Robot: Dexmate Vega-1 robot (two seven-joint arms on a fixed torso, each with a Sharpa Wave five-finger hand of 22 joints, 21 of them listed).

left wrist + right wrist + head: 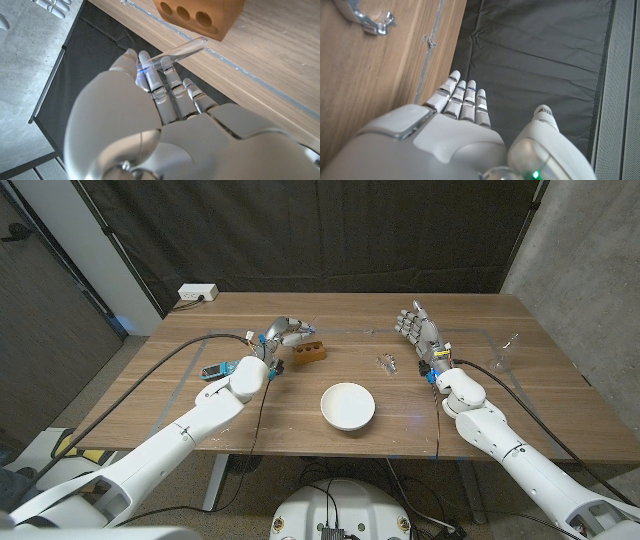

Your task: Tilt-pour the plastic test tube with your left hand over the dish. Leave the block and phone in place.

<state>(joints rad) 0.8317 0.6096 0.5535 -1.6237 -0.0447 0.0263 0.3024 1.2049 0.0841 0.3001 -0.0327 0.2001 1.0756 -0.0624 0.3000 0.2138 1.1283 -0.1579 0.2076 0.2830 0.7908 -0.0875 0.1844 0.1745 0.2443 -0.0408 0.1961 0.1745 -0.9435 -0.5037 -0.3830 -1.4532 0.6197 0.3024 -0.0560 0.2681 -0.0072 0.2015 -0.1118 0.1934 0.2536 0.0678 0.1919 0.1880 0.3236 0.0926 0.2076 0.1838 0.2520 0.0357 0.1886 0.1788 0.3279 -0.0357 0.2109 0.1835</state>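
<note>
Gripped in my left hand (150, 120), the plastic test tube (182, 50) hangs just beside the block (307, 351), short of the dish (347, 405). Right hand (418, 327) waits empty, fingers straight

The left arm reached forward across the table, its hand (283, 333) raised with thumb and fingers (160, 82) pinched together on a thin clear tube. The right arm stretched forward too, its hand (418, 326) upright with fingers (461, 97) straight, held together, empty.
</note>
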